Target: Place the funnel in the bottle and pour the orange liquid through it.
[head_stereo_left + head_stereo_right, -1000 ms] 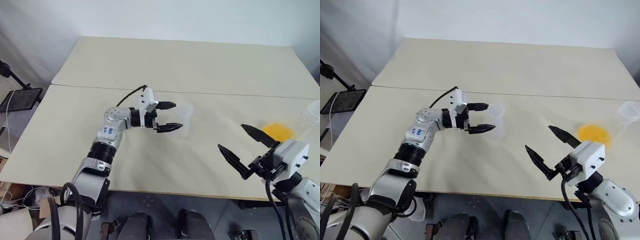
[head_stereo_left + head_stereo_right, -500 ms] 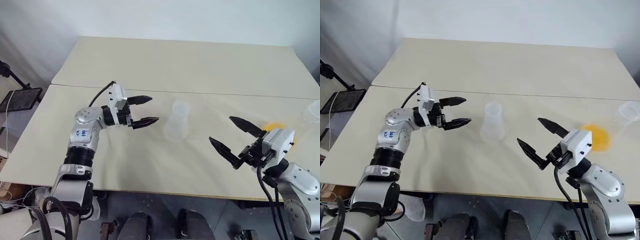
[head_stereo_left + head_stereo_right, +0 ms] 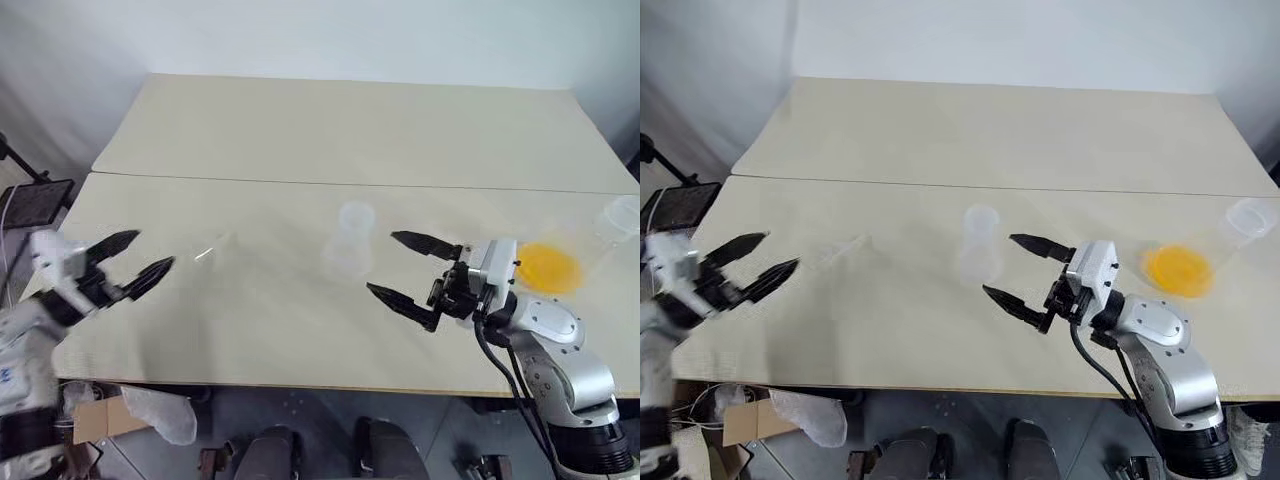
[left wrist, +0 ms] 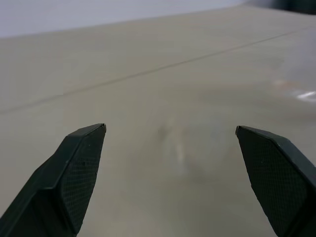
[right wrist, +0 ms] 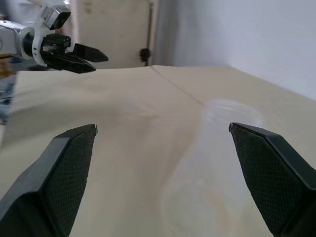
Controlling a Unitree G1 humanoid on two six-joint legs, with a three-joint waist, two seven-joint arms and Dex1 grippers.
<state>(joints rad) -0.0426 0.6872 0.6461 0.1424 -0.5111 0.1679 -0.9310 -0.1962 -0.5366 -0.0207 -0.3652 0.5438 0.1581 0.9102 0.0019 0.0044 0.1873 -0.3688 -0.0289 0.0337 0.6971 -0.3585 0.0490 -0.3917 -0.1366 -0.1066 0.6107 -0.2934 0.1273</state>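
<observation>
**A:** Entry, head camera. I see the bottle (image 3: 349, 240) upright near the middle of the table (image 3: 300, 130), clear, its open mouth facing up. Where is the orange liquid?

**B:** The orange liquid (image 3: 546, 265) sits as a bright yellow-orange patch toward the table's right end, well apart from the bottle. It looks to lie in the round base of a clear vessel (image 3: 622, 220) whose neck points at the right edge; I cannot make out the glass outline fully.

**A:** Pincers?

**B:** My right pincer (image 3: 403, 268) is released, both black fingers spread wide, holding nothing. It hangs above the table just to the right of the bottle, pointing at it, not touching. In the right wrist view the bottle (image 5: 217, 163) shows faintly between the two fingers.

**A:** And the left?

**B:** My left pincer (image 3: 128, 264) is also released and empty, fingers apart, out over the table's left edge, far from the bottle.

**A:** The funnel?

**B:** There is a faint clear glint (image 3: 207, 252) on the table between the left pincer and the bottle. I cannot tell whether that is the funnel.
</observation>
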